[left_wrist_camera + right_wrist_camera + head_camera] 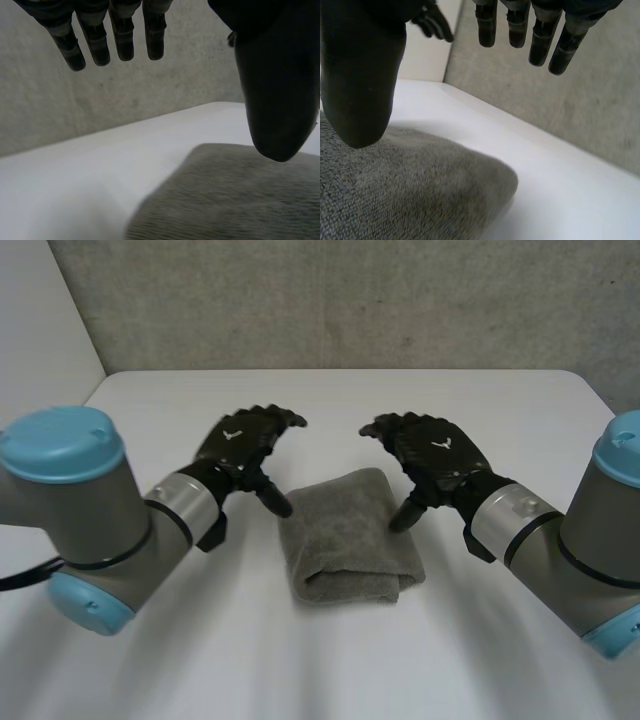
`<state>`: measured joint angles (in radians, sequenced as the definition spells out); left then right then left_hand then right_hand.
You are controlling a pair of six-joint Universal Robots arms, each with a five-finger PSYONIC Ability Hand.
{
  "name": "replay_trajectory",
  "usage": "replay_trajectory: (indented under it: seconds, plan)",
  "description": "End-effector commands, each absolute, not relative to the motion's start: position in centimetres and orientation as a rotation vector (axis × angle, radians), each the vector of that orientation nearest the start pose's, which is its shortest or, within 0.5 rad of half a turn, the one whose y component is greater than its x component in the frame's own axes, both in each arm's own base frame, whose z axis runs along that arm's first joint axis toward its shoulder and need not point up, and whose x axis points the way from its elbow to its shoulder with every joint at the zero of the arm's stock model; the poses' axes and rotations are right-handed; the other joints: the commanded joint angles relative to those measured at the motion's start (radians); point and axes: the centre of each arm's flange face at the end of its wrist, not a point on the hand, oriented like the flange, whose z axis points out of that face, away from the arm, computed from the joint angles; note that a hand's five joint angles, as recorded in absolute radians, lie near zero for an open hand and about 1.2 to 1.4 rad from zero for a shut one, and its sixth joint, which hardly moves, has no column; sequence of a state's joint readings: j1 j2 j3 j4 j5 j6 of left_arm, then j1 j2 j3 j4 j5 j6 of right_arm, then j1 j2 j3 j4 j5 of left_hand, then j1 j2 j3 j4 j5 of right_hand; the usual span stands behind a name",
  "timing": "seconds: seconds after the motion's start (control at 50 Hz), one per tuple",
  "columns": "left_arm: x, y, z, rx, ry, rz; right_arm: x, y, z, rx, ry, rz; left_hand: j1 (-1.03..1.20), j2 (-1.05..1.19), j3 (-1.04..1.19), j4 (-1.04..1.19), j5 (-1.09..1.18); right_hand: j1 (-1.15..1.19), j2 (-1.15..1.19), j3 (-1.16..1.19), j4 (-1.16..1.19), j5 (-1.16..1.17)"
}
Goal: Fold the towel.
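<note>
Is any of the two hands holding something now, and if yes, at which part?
Nothing is held. The left hand and the right hand are both open, one at each side of the folded towel.

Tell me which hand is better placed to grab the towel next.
Right, narrowly. Both are open beside the towel; the right hand has its thumb midway along an edge, the left hand at a far corner.
</note>
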<state>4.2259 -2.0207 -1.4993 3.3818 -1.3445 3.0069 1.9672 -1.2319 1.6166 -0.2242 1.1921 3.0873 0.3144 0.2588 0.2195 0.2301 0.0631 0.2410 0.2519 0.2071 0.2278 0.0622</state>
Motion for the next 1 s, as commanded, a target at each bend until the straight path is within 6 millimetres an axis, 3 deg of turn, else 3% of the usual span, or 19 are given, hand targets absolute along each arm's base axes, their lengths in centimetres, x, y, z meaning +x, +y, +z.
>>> replay_trajectory:
  seconds: [0.02, 0.06, 0.16, 0.28, 0.4, 0.52, 0.64, 0.68, 0.7, 0.72, 0.74, 0.76, 0.8, 0.86, 0.88, 0.9, 0.92, 0.94, 1.0]
  plan:
    - [-32.2, -25.9, 16.4, -0.448, -2.013, 1.434, 28.7, -27.5, 16.8, -0.692, 2.019, -1.494, -0.104, -0.048, -0.045, -0.056, -0.027, -0.066, -0.077, -0.033, -0.053, -0.062]
    - [-32.7, -25.0, 15.0, -0.447, -2.060, 1.407, 28.9, -28.0, 15.0, -0.688, 2.076, -1.420, -0.107, -0.051, -0.045, -0.056, -0.030, -0.066, -0.077, -0.033, -0.053, -0.062]
    - [-32.2, -24.6, 13.7, -0.409, -2.155, 1.425, 29.0, -28.3, 13.1, -0.684, 2.146, -1.337, -0.110, -0.054, -0.045, -0.056, -0.033, -0.066, -0.077, -0.033, -0.053, -0.062]
    - [-32.0, -24.5, 12.7, -0.430, -2.209, 1.431, 29.2, -28.4, 12.1, -0.720, 2.173, -1.313, -0.113, -0.057, -0.045, -0.056, -0.036, -0.066, -0.077, -0.033, -0.053, -0.062]
    - [-32.1, -24.5, 11.3, -0.534, -2.241, 1.452, 28.8, -28.7, 11.7, -0.783, 2.222, -1.366, -0.113, -0.057, -0.045, -0.056, -0.036, -0.066, -0.077, -0.033, -0.053, -0.062]
    - [-32.2, -24.7, 11.4, -0.539, -2.235, 1.459, 28.4, -28.7, 11.9, -0.811, 2.243, -1.399, -0.113, -0.057, -0.045, -0.056, -0.036, -0.066, -0.077, -0.033, -0.053, -0.062]
    - [-32.2, -25.0, 12.3, -0.525, -2.216, 1.486, 28.4, -28.2, 14.4, -0.811, 2.200, -1.473, -0.113, -0.057, -0.045, -0.056, -0.036, -0.066, -0.077, -0.033, -0.053, -0.062]
    - [-32.3, -25.3, 13.7, -0.511, -2.182, 1.520, 28.4, -27.9, 17.1, -0.806, 2.141, -1.556, -0.116, -0.060, -0.045, -0.056, -0.039, -0.066, -0.077, -0.033, -0.053, -0.062]
    - [-32.3, -25.3, 13.7, -0.511, -2.182, 1.520, 28.4, -27.9, 17.1, -0.806, 2.141, -1.557, -0.116, -0.060, -0.045, -0.056, -0.039, -0.066, -0.077, -0.033, -0.053, -0.062]
    - [-32.2, -25.4, 14.9, -0.501, -2.152, 1.549, 28.3, -27.6, 18.5, -0.804, 2.109, -1.600, -0.116, -0.060, -0.045, -0.056, -0.039, -0.066, -0.077, -0.033, -0.053, -0.062]
    - [-32.1, -25.5, 16.4, -0.488, -2.116, 1.586, 28.3, -27.6, 18.5, -0.804, 2.109, -1.600, -0.116, -0.060, -0.045, -0.056, -0.039, -0.066, -0.077, -0.033, -0.053, -0.062]
    - [-32.1, -25.5, 16.5, -0.488, -2.116, 1.586, 28.2, -27.4, 19.9, -0.795, 2.081, -1.642, -0.116, -0.060, -0.045, -0.056, -0.039, -0.066, -0.077, -0.033, -0.053, -0.062]
    - [-31.7, -25.8, 19.5, -0.464, -2.042, 1.667, 27.9, -27.4, 22.5, -0.767, 2.038, -1.737, -0.116, -0.060, -0.045, -0.056, -0.039, -0.066, -0.077, -0.033, -0.053, -0.062]
    - [-31.1, -26.1, 22.9, -0.434, -1.971, 1.752, 27.7, -27.4, 23.6, -0.753, 2.024, -1.784, -0.116, -0.060, -0.045, -0.056, -0.039, -0.066, -0.077, -0.033, -0.053, -0.062]
    - [-30.8, -26.0, 24.2, -0.427, -1.952, 1.773, 27.4, -27.6, 25.2, -0.722, 2.006, -1.862, -0.116, -0.060, -0.045, -0.056, -0.039, -0.066, -0.077, -0.033, -0.053, -0.062]
    - [-30.8, -26.0, 24.2, -0.427, -1.952, 1.773, 27.4, -27.6, 25.2, -0.722, 2.005, -1.862, -0.116, -0.060, -0.045, -0.056, -0.039, -0.066, -0.077, -0.033, -0.053, -0.062]
    - [-30.6, -25.8, 25.6, -0.420, -1.936, 1.792, 26.9, -28.1, 27.1, -0.670, 1.993, -1.957, -0.116, -0.060, -0.045, -0.056, -0.039, -0.066, -0.077, -0.033, -0.053, -0.062]
    - [-30.4, -25.7, 26.7, -0.413, -1.935, 1.796, 26.9, -28.1, 27.1, -0.669, 1.992, -1.958, -0.116, -0.060, -0.045, -0.056, -0.039, -0.066, -0.077, -0.033, -0.053, -0.062]
    - [-30.1, -25.6, 27.6, -0.403, -1.944, 1.802, 26.0, -28.7, 28.8, -0.587, 2.011, -2.072, -0.116, -0.060, -0.045, -0.056, -0.039, -0.066, -0.077, -0.033, -0.053, -0.062]
